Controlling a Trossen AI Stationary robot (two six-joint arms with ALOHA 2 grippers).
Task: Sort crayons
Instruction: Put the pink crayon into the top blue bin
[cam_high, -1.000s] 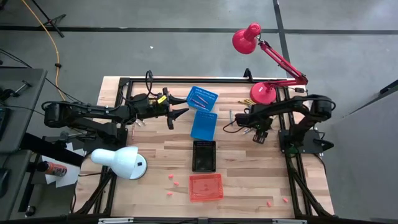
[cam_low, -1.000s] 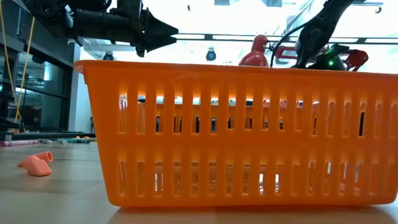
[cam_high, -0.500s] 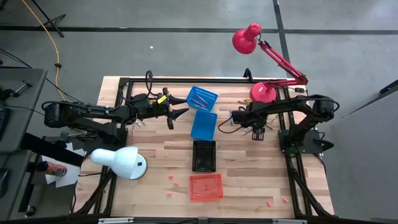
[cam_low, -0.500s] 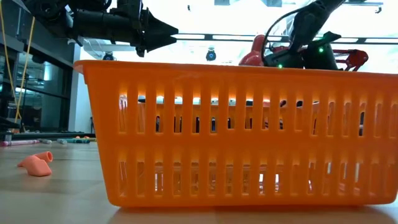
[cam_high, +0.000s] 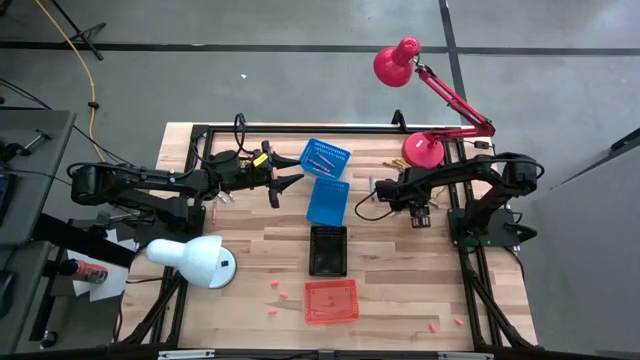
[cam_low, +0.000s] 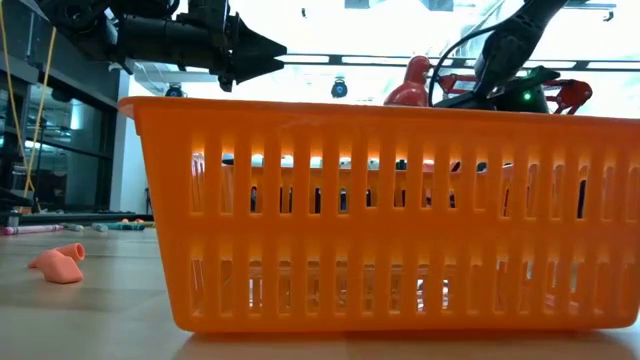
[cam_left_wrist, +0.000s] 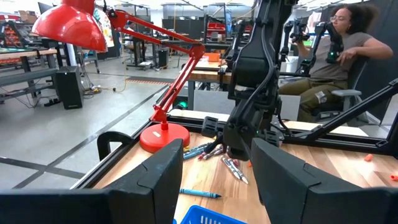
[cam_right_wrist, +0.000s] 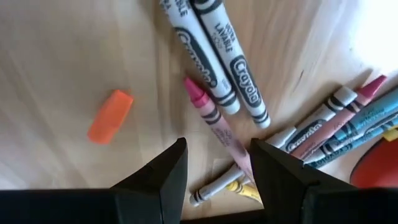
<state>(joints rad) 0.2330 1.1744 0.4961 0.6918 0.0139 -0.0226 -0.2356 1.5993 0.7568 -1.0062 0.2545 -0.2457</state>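
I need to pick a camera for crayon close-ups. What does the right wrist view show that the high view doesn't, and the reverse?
Right wrist only: a pink crayon lying between the open right gripper's fingers, beside white crayons and an orange bit.
High only: four baskets, including the orange basket, the white lamp, the left gripper.
Both: the wooden table.
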